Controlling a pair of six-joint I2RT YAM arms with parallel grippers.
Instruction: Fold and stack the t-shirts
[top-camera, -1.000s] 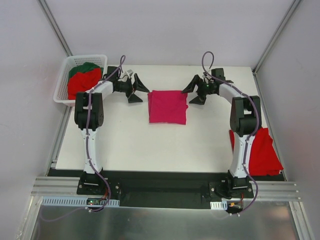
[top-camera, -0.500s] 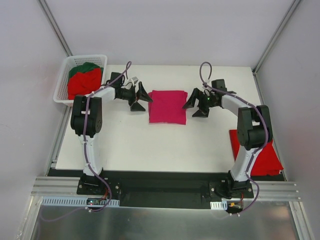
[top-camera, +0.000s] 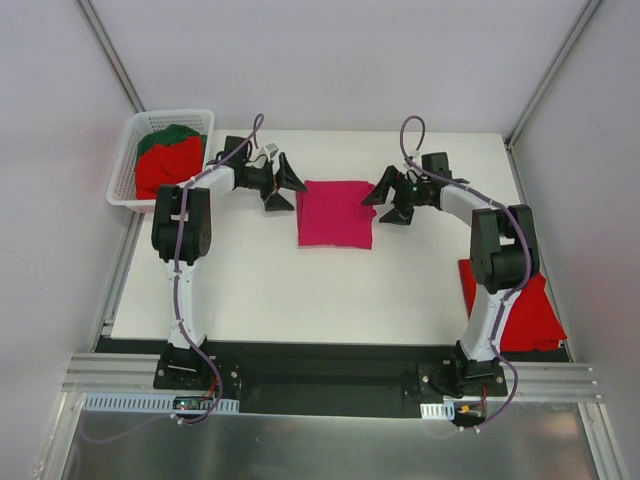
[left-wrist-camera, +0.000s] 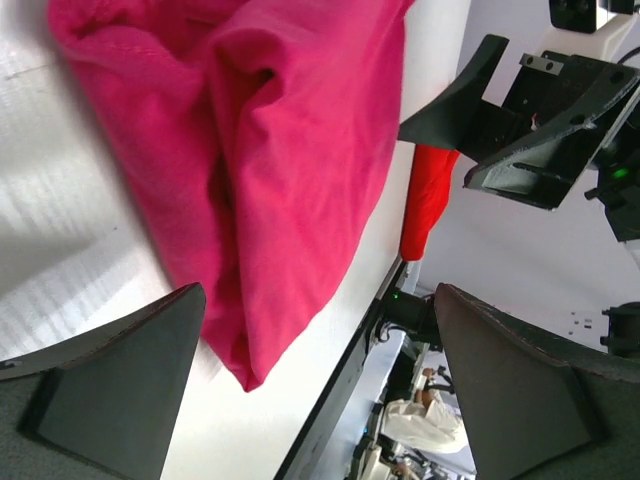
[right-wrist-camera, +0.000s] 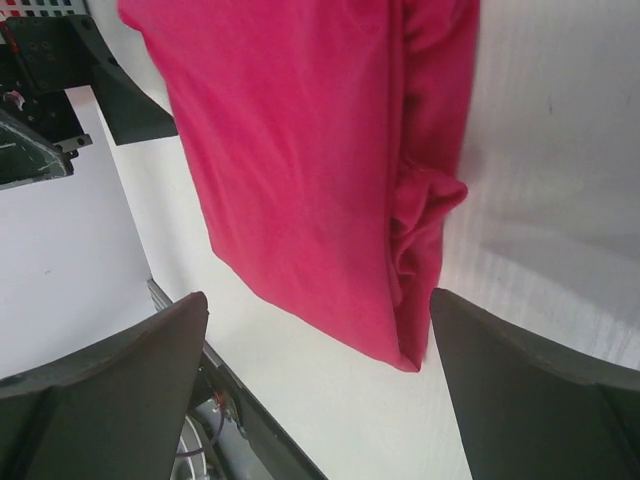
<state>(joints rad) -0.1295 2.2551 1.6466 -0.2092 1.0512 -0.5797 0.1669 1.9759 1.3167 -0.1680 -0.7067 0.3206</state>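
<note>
We take the magenta t-shirt (top-camera: 336, 213) as our landmark. It lies folded into a compact rectangle on the white table (top-camera: 300, 290), a little toward the far side of the middle, flat and with nothing on top of it. In the wrist views its layers show as soft doubled edges, with a bunched fold along one side.

The left gripper (top-camera: 290, 190) sits just beside the far left corner of the magenta t-shirt and points in toward it. Its jaws are spread wide and hold nothing. In its own camera the cloth lies ahead, between the two dark fingers (left-wrist-camera: 110, 390), and neither of them closes on it. We cannot tell from these views whether a fingertip brushes the fabric.

The right gripper (top-camera: 380, 205) mirrors it just beside the far right corner of the magenta t-shirt. It also faces inward, with its jaws wide and empty. Its camera shows the shirt's edge and folded seam lying between its fingers, unclamped.

Well to the left of the magenta t-shirt, off the far left corner of the table, stands a white lattice basket (top-camera: 120, 175). A crumpled red t-shirt (top-camera: 165, 168) fills most of it, and a dark green t-shirt (top-camera: 170, 135) shows at its far side.

Well to the right of the magenta t-shirt and nearer the arm bases, another red t-shirt (top-camera: 535, 320) lies at the table's right edge, partly behind the right arm. How it is folded we cannot make out.
</note>
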